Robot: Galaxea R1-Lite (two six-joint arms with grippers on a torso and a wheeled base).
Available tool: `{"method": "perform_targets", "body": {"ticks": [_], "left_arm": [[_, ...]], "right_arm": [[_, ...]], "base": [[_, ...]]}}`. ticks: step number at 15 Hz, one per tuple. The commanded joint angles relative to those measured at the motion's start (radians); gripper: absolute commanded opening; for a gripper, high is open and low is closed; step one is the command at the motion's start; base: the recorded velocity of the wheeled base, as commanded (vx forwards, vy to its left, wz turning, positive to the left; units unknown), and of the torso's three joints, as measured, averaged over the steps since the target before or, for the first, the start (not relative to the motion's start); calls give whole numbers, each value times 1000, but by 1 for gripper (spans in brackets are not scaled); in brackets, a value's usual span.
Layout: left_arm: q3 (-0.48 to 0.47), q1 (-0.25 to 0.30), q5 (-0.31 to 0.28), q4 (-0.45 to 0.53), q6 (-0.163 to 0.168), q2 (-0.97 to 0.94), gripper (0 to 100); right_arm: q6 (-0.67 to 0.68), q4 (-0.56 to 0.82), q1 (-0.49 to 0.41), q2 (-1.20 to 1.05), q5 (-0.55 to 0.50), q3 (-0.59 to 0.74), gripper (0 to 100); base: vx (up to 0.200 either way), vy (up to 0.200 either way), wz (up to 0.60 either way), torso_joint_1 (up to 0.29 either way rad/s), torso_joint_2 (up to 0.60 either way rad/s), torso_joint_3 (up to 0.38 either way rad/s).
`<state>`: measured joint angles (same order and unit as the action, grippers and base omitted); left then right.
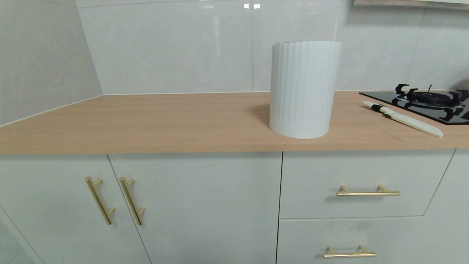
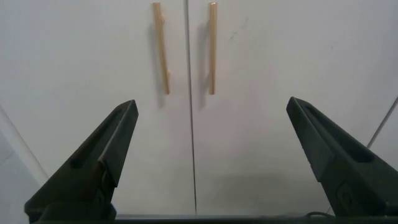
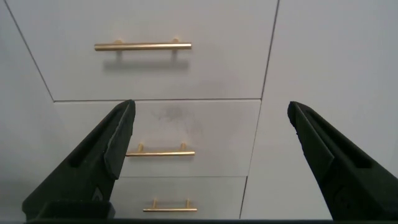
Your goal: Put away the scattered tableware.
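Knife (image 1: pixel 402 118) at right end of bench (image 1: pixel 146 123), beside the stove (image 1: pixel 428 99).
Its long axis runs far-left to near-right, right of the ribbed holder (image 1: pixel 302 90). Right gripper (image 3: pixel 210 104), jaws wide and low before the drawers (image 3: pixel 155 71), is judged nearer; left gripper (image 2: pixel 211 101) is likewise wide.

Wore matte black on the left gripper (image 2: pixel 212 101): two long wedge-shaped fingers (image 2: pixel 102 152), flat-faced, narrowing to blunt tips. Looked the same on the right gripper (image 3: pixel 211 104), dark and angular, with bevelled outer edges.
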<state>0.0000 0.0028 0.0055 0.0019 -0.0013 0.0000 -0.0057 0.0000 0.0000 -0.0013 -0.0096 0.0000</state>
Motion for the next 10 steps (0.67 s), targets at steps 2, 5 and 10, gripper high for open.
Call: {"method": "perform_targets", "body": {"ticks": [2, 5, 10], "left_arm": [[0, 2, 1, 0, 0, 0, 100], [0, 2, 1, 0, 1, 0, 100], [0, 2, 1, 0, 1, 0, 100]], "right_arm": [[0, 0, 2, 1, -1, 0, 100], [0, 0, 2, 1, -1, 0, 100], [0, 0, 2, 1, -1, 0, 100]], "base": [[0, 0, 0, 0, 0, 0], [0, -133, 0, 0, 2, -2], [0, -200, 0, 2, 1, 5]]}}
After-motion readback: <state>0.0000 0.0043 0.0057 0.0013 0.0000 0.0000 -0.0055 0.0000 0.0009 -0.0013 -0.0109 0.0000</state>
